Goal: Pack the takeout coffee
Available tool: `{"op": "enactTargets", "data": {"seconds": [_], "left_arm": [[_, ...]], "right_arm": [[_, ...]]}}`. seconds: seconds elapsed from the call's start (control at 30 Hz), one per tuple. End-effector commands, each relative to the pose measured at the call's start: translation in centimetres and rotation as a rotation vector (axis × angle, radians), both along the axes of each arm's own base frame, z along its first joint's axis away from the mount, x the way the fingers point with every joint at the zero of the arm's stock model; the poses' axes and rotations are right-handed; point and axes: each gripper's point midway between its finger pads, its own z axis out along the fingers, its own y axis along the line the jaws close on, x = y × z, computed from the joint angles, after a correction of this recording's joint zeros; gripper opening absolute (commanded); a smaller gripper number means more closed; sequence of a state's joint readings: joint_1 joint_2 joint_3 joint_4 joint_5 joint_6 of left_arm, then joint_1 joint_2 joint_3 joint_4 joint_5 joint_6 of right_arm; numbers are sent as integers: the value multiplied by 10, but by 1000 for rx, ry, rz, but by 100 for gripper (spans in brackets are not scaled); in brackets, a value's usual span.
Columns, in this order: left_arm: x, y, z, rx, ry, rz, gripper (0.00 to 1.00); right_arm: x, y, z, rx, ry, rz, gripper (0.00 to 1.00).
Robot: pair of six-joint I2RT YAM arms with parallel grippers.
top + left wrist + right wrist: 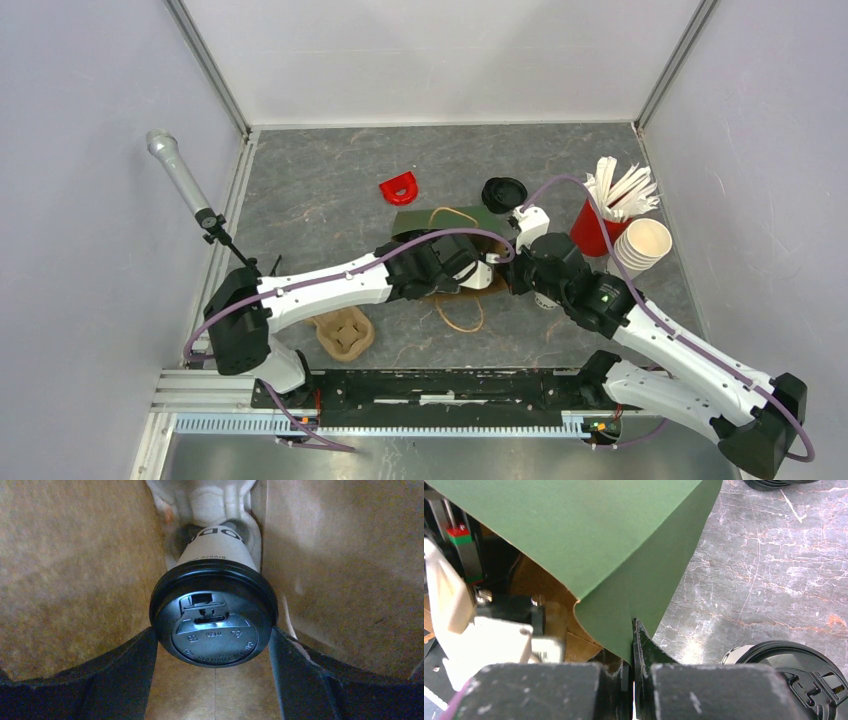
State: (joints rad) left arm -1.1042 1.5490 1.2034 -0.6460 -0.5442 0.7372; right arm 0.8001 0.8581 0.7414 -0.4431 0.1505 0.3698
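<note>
My left gripper (214, 642) is seemingly clasping the lidded coffee cup (214, 607). My right gripper (632, 680) is pinching the green bag (574, 540) by its rim.

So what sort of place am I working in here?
Probably a lab test cell staged as a coffee counter, not a real café: plain white enclosure walls, a microphone on a stand, and takeout props like the red cup of white sticks and stacked lidless cups on a marble-look table.
</note>
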Motion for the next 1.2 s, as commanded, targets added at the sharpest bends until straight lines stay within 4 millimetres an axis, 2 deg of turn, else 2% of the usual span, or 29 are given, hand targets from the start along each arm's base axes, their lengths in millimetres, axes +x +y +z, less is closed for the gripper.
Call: {"op": "enactTargets", "data": {"seconds": [0.0, 0.2, 0.53, 0.8, 1.17], "left_arm": [[22, 9, 11, -19, -77, 54, 45], [21, 11, 13, -20, -79, 51, 46], [27, 17, -4, -13, -43, 62, 46], [35, 13, -4, -58, -33, 69, 47], [33, 3, -10, -99, 8, 51, 48]], "right_arm": [[-5, 6, 6, 35, -14, 44, 3], [-1, 10, 12, 45, -8, 48, 4], [4, 14, 13, 46, 8, 58, 4], [8, 17, 16, 53, 11, 57, 4], [7, 15, 10, 50, 16, 59, 4]]}}
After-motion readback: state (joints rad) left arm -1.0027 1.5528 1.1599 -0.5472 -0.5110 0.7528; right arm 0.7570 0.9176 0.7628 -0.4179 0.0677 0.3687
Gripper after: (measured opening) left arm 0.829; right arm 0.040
